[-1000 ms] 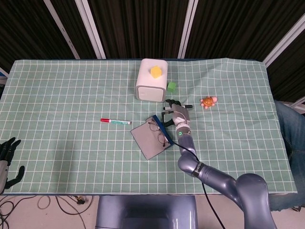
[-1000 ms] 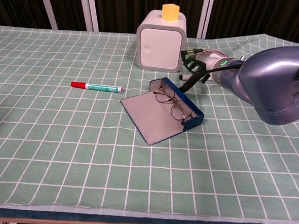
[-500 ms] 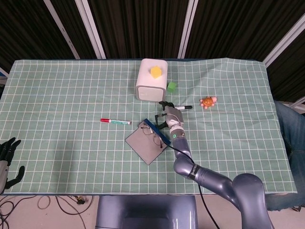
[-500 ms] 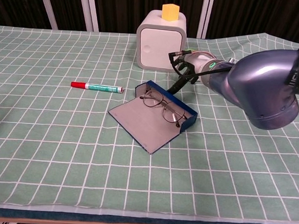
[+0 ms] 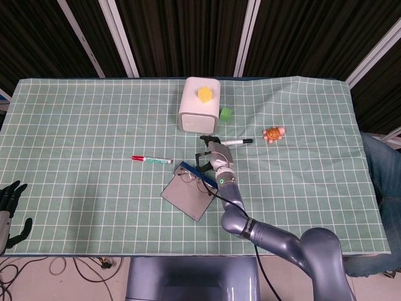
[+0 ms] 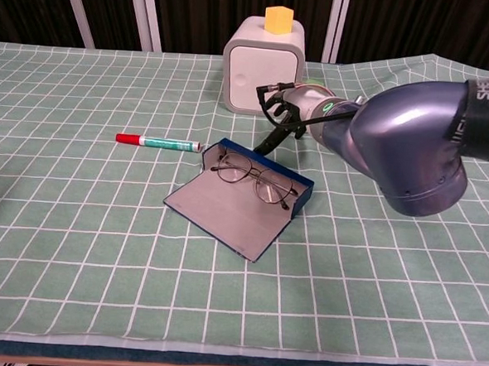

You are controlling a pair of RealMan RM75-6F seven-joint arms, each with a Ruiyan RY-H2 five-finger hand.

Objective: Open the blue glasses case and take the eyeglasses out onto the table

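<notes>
The blue glasses case [image 6: 266,174] lies open on the green checked cloth, its grey-lined lid [image 6: 224,212] flat toward me. The eyeglasses [image 6: 253,177] sit in the blue base, one lens over the lid. In the head view the case [image 5: 190,192] is at centre with the glasses [image 5: 193,179] on its far edge. My right hand [image 6: 284,109] hovers just behind the case, one finger [image 6: 269,141] reaching down to touch its back wall; it holds nothing. My left hand [image 5: 9,208] hangs off the table's near left corner, fingers apart and empty.
A white box [image 6: 262,66] with a yellow block on top stands behind the case. A red-capped marker [image 6: 159,142] lies to the left. A green cube [image 5: 226,113], a black pen [image 5: 237,142] and an orange toy [image 5: 273,133] lie to the right.
The open case has slid left across the cloth and turned a little, glasses still inside. My right hand moved left with it, staying at its back wall. The left hand has not moved.
</notes>
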